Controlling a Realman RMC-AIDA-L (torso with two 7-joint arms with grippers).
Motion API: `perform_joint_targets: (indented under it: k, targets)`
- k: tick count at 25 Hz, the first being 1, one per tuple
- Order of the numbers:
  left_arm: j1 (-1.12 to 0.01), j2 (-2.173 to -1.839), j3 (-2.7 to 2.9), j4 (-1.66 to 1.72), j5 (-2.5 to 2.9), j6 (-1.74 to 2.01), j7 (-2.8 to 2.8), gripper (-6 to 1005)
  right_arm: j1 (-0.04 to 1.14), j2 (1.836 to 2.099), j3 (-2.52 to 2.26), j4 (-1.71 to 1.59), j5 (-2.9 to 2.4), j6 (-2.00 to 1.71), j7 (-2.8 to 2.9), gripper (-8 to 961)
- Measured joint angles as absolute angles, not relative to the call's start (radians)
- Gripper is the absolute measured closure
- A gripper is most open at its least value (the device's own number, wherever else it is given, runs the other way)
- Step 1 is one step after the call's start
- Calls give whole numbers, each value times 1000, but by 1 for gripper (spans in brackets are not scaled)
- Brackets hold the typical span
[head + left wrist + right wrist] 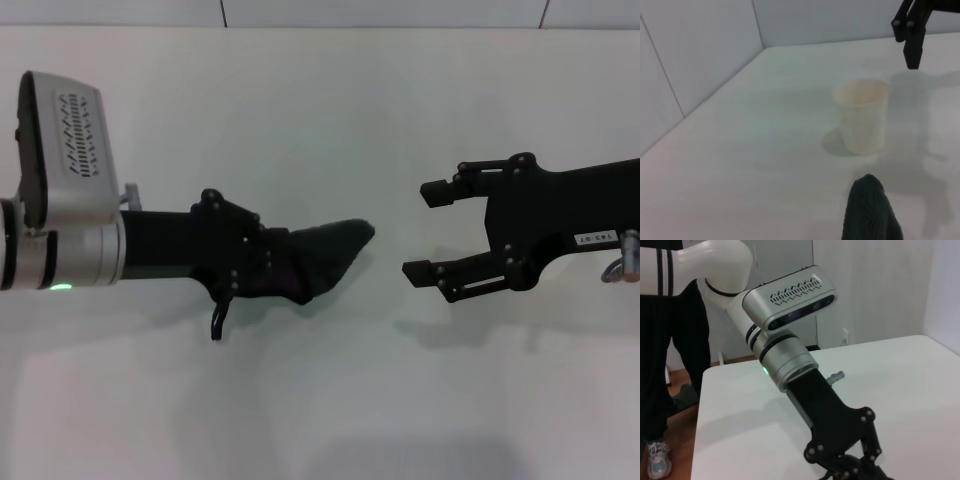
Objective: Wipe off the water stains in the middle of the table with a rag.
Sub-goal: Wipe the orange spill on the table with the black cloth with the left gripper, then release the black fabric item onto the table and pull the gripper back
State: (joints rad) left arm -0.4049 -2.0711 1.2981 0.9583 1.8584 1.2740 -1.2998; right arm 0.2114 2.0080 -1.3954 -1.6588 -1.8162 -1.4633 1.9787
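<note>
My left gripper (285, 265) is shut on the rag (335, 250), a dark cloth whose pointed end sticks out toward the middle of the white table (320, 110). The rag's tip (870, 212) also shows in the left wrist view. A short gap to the right, my right gripper (421, 232) is open and empty, facing the rag; one of its fingers (912, 35) appears in the left wrist view. The right wrist view shows the left arm and the base of its gripper (850, 460) above the table. The water stains show in no view.
A white paper cup (862, 117) stands upright on the table just beyond the rag's tip in the left wrist view. Grey wall panels (700, 55) border the table. A person in dark clothes (660, 365) stands past the table's edge (697, 420).
</note>
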Motion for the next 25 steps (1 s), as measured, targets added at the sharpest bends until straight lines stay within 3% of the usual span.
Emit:
perform_joint_targets:
  k: [19, 25]
  targets:
    - [-396, -2074, 1252, 960, 1924, 1258, -1456, 846, 212, 2008, -1398, -1643, -1819, -1454, 1977, 112]
    - [-391, -2076, 1226, 982, 1924, 1251, -1478, 641, 208, 2008, -1399, -1643, -1817, -1454, 1977, 112]
